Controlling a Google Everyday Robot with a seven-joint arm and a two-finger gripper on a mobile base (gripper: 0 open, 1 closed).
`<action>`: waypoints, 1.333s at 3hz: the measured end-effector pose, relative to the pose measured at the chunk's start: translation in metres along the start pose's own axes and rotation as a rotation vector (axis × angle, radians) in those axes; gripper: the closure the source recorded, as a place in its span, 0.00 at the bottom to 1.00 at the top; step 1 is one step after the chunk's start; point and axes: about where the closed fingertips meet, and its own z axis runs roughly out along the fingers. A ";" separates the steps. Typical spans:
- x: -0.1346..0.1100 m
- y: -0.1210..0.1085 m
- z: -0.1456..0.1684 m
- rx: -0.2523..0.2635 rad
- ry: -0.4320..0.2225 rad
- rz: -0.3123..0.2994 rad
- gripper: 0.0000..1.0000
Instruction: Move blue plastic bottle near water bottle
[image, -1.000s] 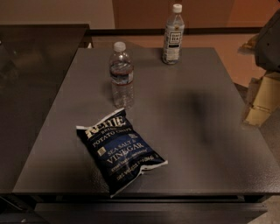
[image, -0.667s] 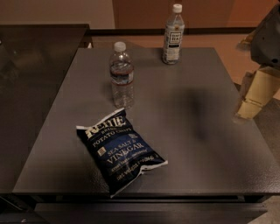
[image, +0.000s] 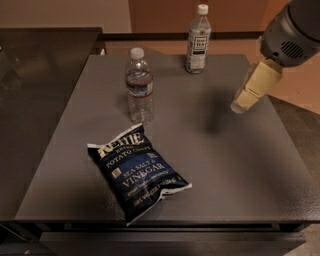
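grey matte table (image: 240, 165), camera view, the only view. blue plastic bottle (image: 198, 40) upright at far edge of table, right of centre, white cap on, large white label toward camera. water bottle (image: 139, 87) upright too, nearer and further left in picture, well apart from blue plastic bottle, narrow reddish band round its middle. dark blue chip bag (image: 137, 175) flat on near half, just in front of water bottle; touching or not, cannot tell.

step in hand, as a judgement: reach toward blue plastic bottle, grasp not yet made. to do it well: come in level at label height, below the cap; go slow on contact, since a tall light bottle probably tips easily; close round the body, not the neck. then lift only a little, carry toward water bottle, set down upright just beside it without a knock. stay off the chip bag.

gripper (image: 239, 105) over right part of table, above the surface, nearer than blue plastic bottle and to its right, apart from it, nothing visible in it. released or clenched: cannot tell. cream-coloured, slanting down and left from rounded grey arm housing (image: 295, 30) in upper right corner. faint shadow on table beside it.
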 end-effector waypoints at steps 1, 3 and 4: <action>-0.012 -0.023 0.024 0.042 -0.055 0.056 0.00; -0.006 -0.075 0.058 0.178 -0.183 0.187 0.00; -0.010 -0.109 0.070 0.250 -0.277 0.237 0.00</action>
